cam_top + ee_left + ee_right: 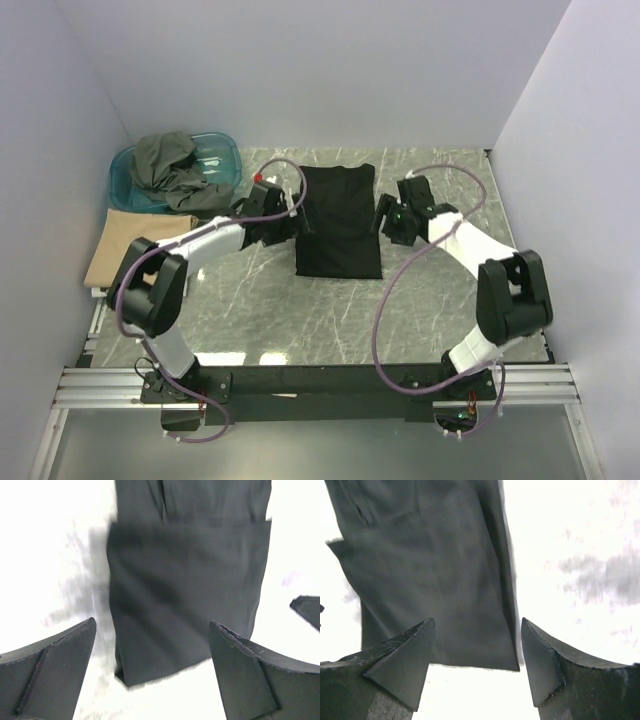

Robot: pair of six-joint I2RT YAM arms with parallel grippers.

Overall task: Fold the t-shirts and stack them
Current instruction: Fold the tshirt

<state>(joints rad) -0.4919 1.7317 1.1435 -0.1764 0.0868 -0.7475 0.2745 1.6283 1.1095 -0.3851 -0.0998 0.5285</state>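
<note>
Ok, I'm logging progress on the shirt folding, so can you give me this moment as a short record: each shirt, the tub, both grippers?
black t-shirt: folded into a rectangle, flat at the middle of the table
tan t-shirt: flat, looks folded, at the table's left edge
grey-olive t-shirt: crumpled, unfolded, in the teal tub
left gripper: open, empty, at the black t-shirt's left edge
right gripper: open, empty, at its right edge
stack: not yet made
</note>
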